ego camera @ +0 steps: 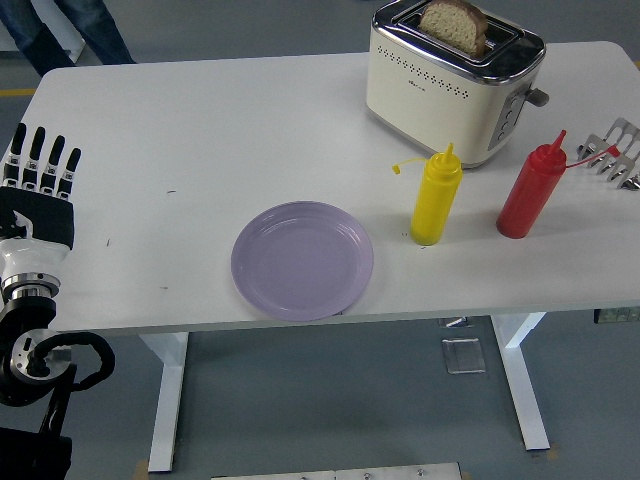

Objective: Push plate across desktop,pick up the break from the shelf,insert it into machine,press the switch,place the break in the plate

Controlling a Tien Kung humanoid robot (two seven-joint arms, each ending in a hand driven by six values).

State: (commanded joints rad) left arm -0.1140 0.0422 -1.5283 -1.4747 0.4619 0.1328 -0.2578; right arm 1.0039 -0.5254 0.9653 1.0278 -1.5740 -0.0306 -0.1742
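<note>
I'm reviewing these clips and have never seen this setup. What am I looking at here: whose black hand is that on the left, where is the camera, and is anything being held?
The camera sits high on a humanoid robot and looks down over a white table. The black left hand at the left edge is the robot's own; it hovers by the table's edge with fingers straight, holding nothing. The right hand is out of view. On the table lie an empty purple plate, a yellow squeeze bottle, a red squeeze bottle, a cream toaster with a bread slice standing in its slot, and a metal rack at the right edge. A person's legs show at the far left corner.
</note>
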